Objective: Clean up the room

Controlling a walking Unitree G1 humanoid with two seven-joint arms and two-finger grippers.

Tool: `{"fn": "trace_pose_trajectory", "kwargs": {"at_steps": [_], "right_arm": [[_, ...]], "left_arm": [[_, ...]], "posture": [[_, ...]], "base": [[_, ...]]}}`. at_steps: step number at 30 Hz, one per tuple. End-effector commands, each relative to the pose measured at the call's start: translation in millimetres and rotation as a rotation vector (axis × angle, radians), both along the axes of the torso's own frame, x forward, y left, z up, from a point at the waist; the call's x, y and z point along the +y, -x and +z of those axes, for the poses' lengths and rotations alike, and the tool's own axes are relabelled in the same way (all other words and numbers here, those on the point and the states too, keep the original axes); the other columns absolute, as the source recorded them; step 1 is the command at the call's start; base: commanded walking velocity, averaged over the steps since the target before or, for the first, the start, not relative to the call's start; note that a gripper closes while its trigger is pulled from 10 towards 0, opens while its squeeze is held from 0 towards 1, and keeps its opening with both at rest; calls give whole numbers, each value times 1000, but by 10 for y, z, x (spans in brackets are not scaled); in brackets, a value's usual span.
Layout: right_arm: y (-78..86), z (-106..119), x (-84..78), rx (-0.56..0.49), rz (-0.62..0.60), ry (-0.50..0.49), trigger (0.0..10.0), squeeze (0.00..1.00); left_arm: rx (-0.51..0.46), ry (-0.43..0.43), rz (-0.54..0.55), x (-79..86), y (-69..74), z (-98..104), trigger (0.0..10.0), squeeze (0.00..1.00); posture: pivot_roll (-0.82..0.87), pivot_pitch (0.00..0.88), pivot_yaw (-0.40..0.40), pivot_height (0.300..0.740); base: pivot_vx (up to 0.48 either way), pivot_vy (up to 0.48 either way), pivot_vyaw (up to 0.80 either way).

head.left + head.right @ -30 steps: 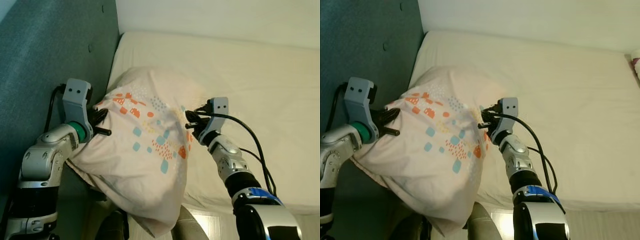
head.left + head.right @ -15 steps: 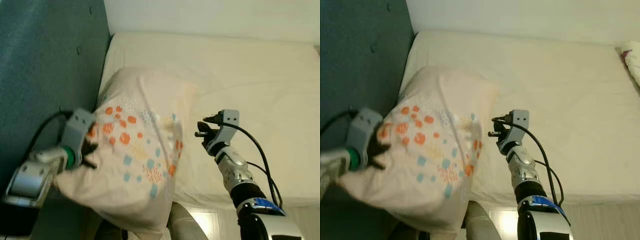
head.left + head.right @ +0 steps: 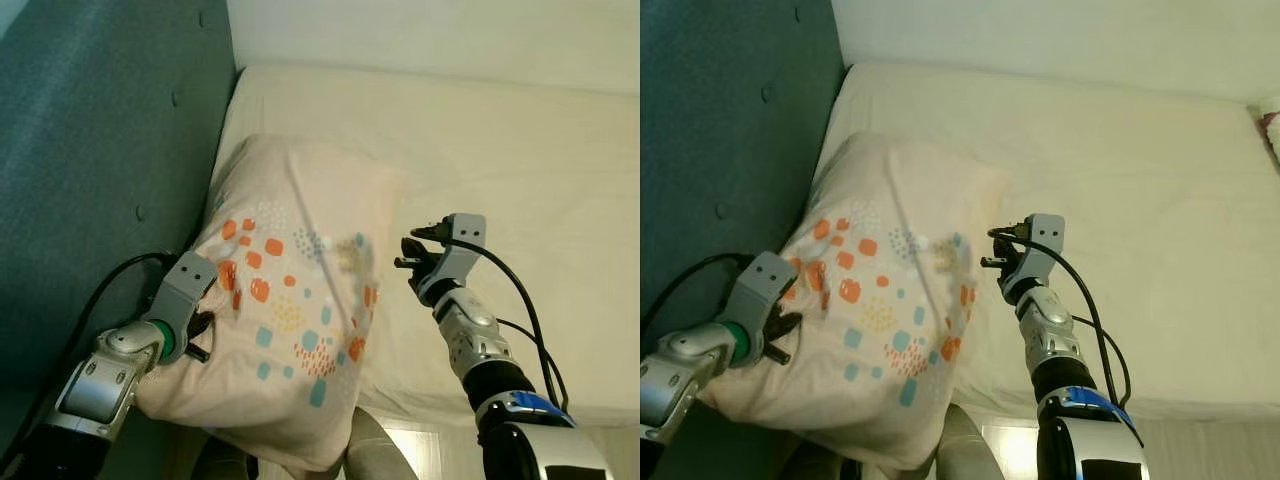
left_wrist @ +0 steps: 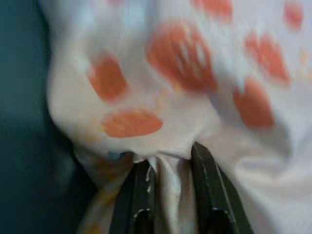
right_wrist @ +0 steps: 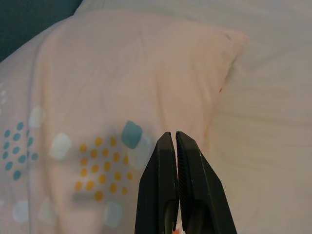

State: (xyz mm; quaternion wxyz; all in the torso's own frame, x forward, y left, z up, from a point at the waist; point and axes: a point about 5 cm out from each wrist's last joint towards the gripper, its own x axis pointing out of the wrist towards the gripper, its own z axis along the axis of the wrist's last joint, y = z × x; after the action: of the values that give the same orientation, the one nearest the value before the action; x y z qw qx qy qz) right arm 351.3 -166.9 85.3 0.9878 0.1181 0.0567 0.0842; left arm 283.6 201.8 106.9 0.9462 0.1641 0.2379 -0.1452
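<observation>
A large cream pillow printed with orange, teal and yellow patches (image 3: 290,320) lay at the left end of a bed covered by a plain cream sheet (image 3: 520,170), its left side pressed against a teal upholstered headboard (image 3: 100,170) and its lower end hanging past the near edge of the mattress. The left hand (image 3: 196,336) was at the pillow's lower left corner, close beside the headboard; in the left wrist view its two black fingers (image 4: 207,187) stood only slightly apart, clamped on a bunched fold of the pillowcase that was pinched between them, with orange blotches of the print just beyond. A black cable (image 3: 95,300) looped from that wrist across the headboard. The right hand (image 3: 408,256) was raised above the sheet just beside the pillow's right edge, apart from the fabric; in the right wrist view its fingers (image 5: 192,185) were pressed together along their whole length with nothing between them, pointing toward the pillow's upper corner and a cluster of yellow dots and a teal square on the print. A black cable (image 3: 525,310) arched from the right wrist back down along the silver forearm. The far and right parts of the bed showed smooth sheet, and a pale wall (image 3: 430,35) ran behind it.
</observation>
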Motion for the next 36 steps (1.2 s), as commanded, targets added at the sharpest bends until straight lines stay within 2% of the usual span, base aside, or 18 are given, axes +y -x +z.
{"fn": "trace_pose_trajectory", "kwargs": {"at_steps": [1,3,4,8,9,10,11,13,15,18,21,22,23,24,26,27,34,36], "right_arm": [[64,-99,-26,25,-15,4,10000,0],[68,-104,-31,26,-17,6,10000,0],[78,-114,-45,28,-22,8,10000,0],[83,-119,-56,29,-25,8,10000,0],[83,-120,-59,30,-26,9,10000,0],[82,-120,-58,30,-27,9,10000,0],[78,-115,-48,29,-26,8,10000,0],[75,-111,-40,27,-25,7,10000,0],[64,-92,-12,19,-18,0,10000,0],[60,-66,77,-2,16,-19,10000,0],[62,-60,104,-8,28,-23,10000,0],[74,-38,183,-28,58,-43,10000,0],[74,-38,183,-28,58,-43,10000,0],[79,-29,211,-36,68,-50,10000,0],[88,-12,253,-49,84,-61,10000,0],[106,23,321,-72,117,-80,10000,0],[202,123,500,-132,202,-97,10000,0],[219,67,480,-98,177,-67,10000,0]], "left_arm": [[-77,13,18,35,-22,104,10000,1000],[-124,24,35,56,-45,164,10000,1000],[-222,73,60,105,-80,345,10000,1000],[-274,116,56,114,-104,474,10000,1000],[-287,139,40,87,-117,519,10000,188],[-292,163,6,19,-138,553,10000,0],[-292,181,-31,-79,-172,569,10000,0],[-290,188,-53,-144,-194,575,10000,0],[-272,185,-66,-285,-297,522,10000,0],[-215,179,-20,-441,-491,413,10000,0],[-204,187,-3,-478,-537,395,10000,0],[-167,173,36,-559,-657,338,10000,35],[-167,173,36,-559,-657,338,10000,35],[-154,164,43,-587,-692,320,10000,592],[-146,144,63,-603,-744,302,10000,592],[-135,133,103,-591,-803,269,10000,1000],[-69,132,230,-480,-909,138,10000,1000],[-60,135,259,-422,-922,116,10000,1000]], "posture": [[12,202,13,740],[12,202,13,740],[11,203,12,740],[11,205,9,740],[12,205,9,740],[11,206,8,740],[11,206,6,740],[11,206,6,740],[13,209,4,740],[11,216,5,740],[11,216,5,740],[1,222,7,740],[1,222,7,740],[1,222,7,740],[-3,226,9,740],[-7,230,10,740],[-27,250,14,740],[-37,262,11,740]], "base": [[0,0,0],[0,0,0],[0,0,0],[0,0,0],[0,0,0],[0,0,0],[0,0,0],[0,0,0],[0,0,0],[0,0,0],[0,0,0],[0,0,0],[0,0,0],[0,0,0],[0,0,0],[0,0,0],[0,0,0],[0,0,0]]}}
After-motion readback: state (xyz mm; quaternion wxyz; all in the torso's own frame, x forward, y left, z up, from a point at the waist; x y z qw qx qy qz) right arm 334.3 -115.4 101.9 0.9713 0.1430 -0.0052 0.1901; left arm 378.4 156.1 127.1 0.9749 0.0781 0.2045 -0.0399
